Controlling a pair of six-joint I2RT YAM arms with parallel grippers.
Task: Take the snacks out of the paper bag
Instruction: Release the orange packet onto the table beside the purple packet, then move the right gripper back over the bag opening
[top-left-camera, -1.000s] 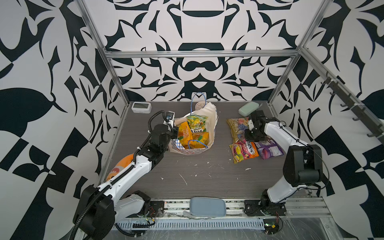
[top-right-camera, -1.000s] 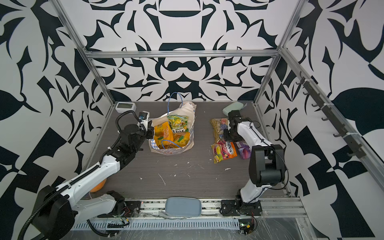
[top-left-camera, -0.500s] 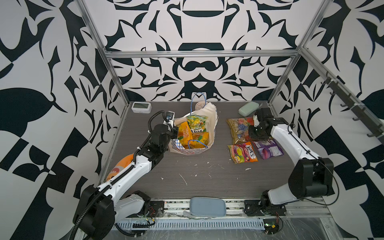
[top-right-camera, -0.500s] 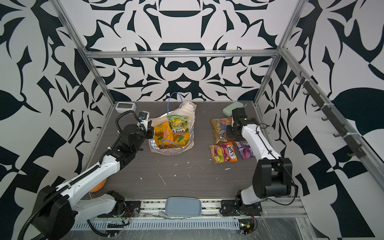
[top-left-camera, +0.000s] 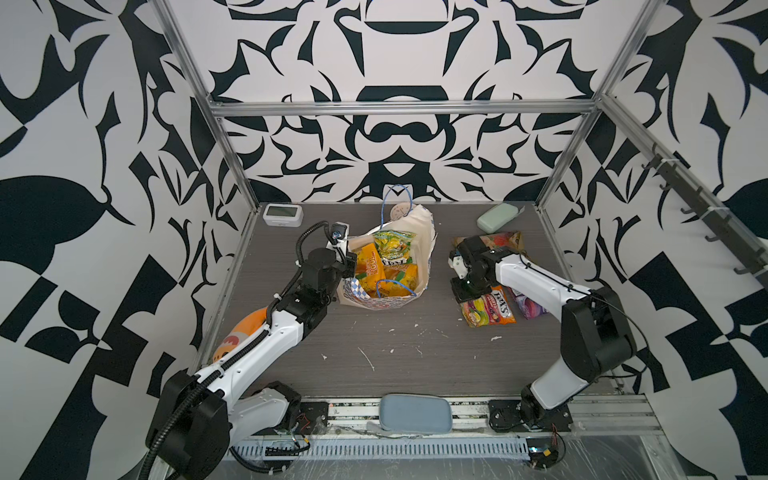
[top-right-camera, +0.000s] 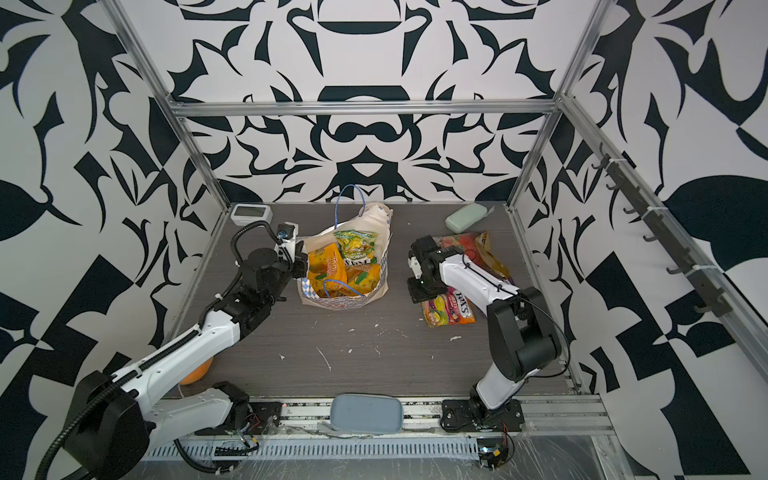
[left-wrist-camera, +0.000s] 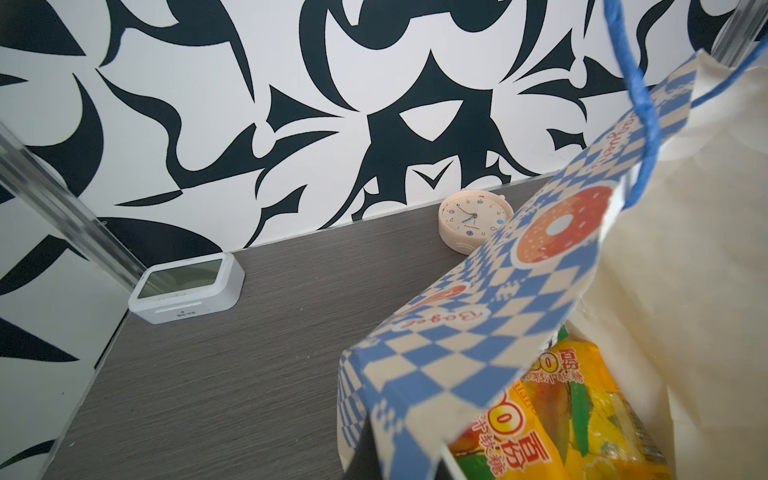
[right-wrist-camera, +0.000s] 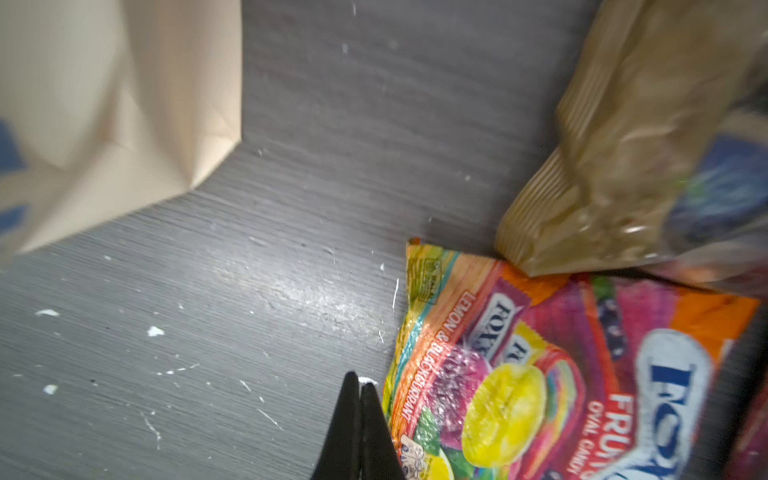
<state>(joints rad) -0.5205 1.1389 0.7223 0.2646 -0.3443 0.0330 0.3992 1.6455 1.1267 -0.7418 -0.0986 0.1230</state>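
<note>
In both top views the paper bag sits open mid-table. It holds two yellow-orange packets and a green-yellow packet. The left gripper is clamped on its left rim.

The left wrist view shows a yellow-orange packet under the checked band.

In the right wrist view the right gripper, fingers together and empty, hangs beside the pink-orange packet on the table.

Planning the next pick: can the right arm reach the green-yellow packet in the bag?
Probably yes: the green-yellow packet lies exposed in the open paper bag, bare table between; right gripper shut.
</note>
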